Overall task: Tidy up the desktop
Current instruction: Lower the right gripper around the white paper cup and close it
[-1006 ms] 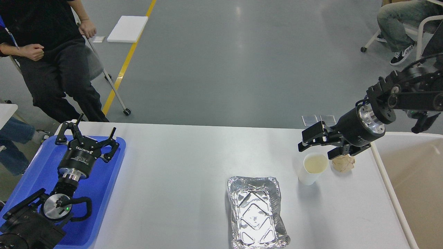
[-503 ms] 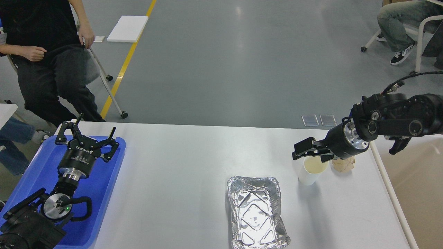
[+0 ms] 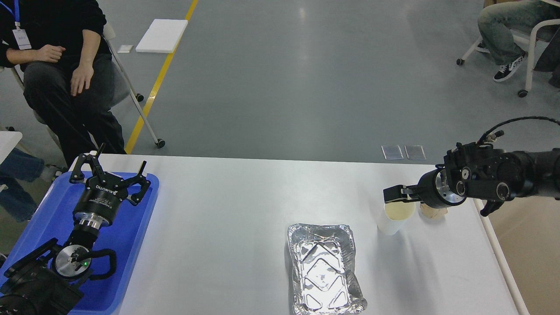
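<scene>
The white desktop carries a white paper cup with a pale yellow inside, a crumpled brown paper ball and an empty foil tray. My right gripper points mostly down, just at the cup's far rim. Its two fingers overlap into one dark shape. Its wrist covers only the far edge of the paper ball. My left gripper is open and empty, hovering over the blue tray at the left.
A beige rimmed bin stands against the table's right edge. A seated person on a wheeled chair is beyond the far left corner, another at the far right.
My right arm has dropped and turned, its wrist now lower and in front of the paper ball, with the gripper at the cup's rim. The left arm has not moved. The left person shifted.
</scene>
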Controlling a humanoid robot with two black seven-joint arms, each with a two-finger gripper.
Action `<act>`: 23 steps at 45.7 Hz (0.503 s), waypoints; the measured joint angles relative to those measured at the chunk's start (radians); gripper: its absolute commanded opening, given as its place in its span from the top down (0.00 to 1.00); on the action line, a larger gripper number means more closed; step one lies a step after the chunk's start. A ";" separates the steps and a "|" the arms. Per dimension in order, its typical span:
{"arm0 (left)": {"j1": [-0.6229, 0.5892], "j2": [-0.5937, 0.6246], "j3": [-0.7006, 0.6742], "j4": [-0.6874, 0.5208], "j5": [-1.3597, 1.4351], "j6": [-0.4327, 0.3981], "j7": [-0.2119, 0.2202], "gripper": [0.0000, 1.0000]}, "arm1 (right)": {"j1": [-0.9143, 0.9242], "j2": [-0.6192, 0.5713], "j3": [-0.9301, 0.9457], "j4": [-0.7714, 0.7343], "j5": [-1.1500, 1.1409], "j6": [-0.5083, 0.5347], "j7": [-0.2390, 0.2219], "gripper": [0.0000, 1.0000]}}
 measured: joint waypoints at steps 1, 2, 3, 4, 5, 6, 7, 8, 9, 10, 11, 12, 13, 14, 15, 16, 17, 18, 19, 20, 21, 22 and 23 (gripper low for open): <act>0.000 0.000 0.000 0.000 0.000 0.000 0.000 0.01 | -0.006 0.001 0.000 -0.010 -0.001 -0.003 -0.002 0.01; 0.000 0.000 0.000 0.000 0.000 0.000 0.000 0.01 | -0.010 0.001 0.000 -0.016 -0.001 -0.004 -0.003 0.01; 0.000 0.000 0.000 0.000 0.000 0.000 0.000 0.01 | -0.014 0.002 0.000 -0.020 -0.002 -0.005 -0.004 0.01; 0.000 0.000 0.000 0.000 0.000 0.000 0.000 0.01 | -0.019 0.003 0.000 -0.027 -0.002 -0.007 -0.005 0.01; 0.000 0.000 0.000 0.000 0.000 0.000 0.000 0.01 | -0.022 0.004 0.000 -0.032 -0.003 -0.008 -0.006 0.01; 0.000 0.000 0.000 0.000 0.000 0.000 0.000 0.01 | -0.024 0.004 0.000 -0.036 -0.003 -0.009 -0.007 0.01; 0.000 0.000 0.000 0.000 0.000 0.000 0.000 0.01 | -0.027 0.005 -0.001 -0.040 -0.004 -0.010 -0.007 0.01; 0.000 0.000 0.000 0.000 0.000 0.000 0.000 0.01 | -0.031 0.006 -0.001 -0.044 -0.006 -0.011 -0.008 0.01; 0.000 0.000 0.000 0.000 0.000 0.000 0.000 0.01 | -0.034 0.006 -0.001 -0.047 -0.007 -0.012 -0.008 0.01; 0.000 0.000 0.000 0.000 0.000 0.000 0.000 0.01 | -0.037 0.007 -0.002 -0.049 -0.010 -0.012 -0.009 0.01; 0.000 0.000 0.000 0.000 0.000 0.000 0.000 0.01 | -0.041 0.007 -0.002 -0.053 -0.013 -0.013 -0.009 0.01; 0.000 0.000 0.000 0.000 0.000 0.000 0.000 0.01 | -0.043 0.008 -0.003 -0.055 -0.015 -0.013 -0.010 0.01; 0.000 0.000 0.000 0.000 0.000 0.000 0.000 0.01 | -0.046 0.008 -0.003 -0.056 -0.018 -0.013 -0.010 0.01; 0.000 0.000 0.000 0.000 0.000 0.000 0.000 0.01 | -0.050 0.009 -0.003 -0.059 -0.021 -0.014 -0.010 0.01; 0.000 0.000 0.000 0.000 0.000 0.000 0.000 0.01 | -0.052 0.010 -0.003 -0.060 -0.023 -0.014 -0.011 0.02; 0.000 0.000 0.000 0.000 0.000 0.000 0.000 0.01 | -0.055 0.010 -0.003 -0.062 -0.025 -0.015 -0.011 0.02; 0.000 0.000 0.000 0.000 0.000 0.000 0.000 0.01 | -0.059 0.011 -0.003 -0.064 -0.028 -0.015 -0.011 0.02; 0.000 0.000 0.000 0.000 0.000 0.000 0.000 0.01 | -0.062 0.012 -0.003 -0.065 -0.029 -0.016 -0.011 0.02; 0.000 0.000 0.000 0.000 0.000 0.000 0.000 0.01 | -0.065 0.012 -0.003 -0.066 -0.031 -0.016 -0.011 0.03; 0.000 0.000 0.000 0.000 0.000 0.000 0.000 0.01 | -0.068 0.012 -0.002 -0.067 -0.032 -0.016 -0.011 0.05; 0.000 0.000 0.000 0.000 0.000 0.000 0.000 0.01 | -0.072 0.013 -0.002 -0.068 -0.034 -0.016 -0.011 0.06; 0.000 0.000 0.000 0.000 0.000 0.000 0.000 0.01 | -0.075 0.013 -0.001 -0.069 -0.035 -0.016 -0.011 0.07; 0.000 0.000 0.000 0.000 0.000 0.000 0.000 0.01 | -0.078 0.013 -0.001 -0.070 -0.036 -0.017 -0.011 0.08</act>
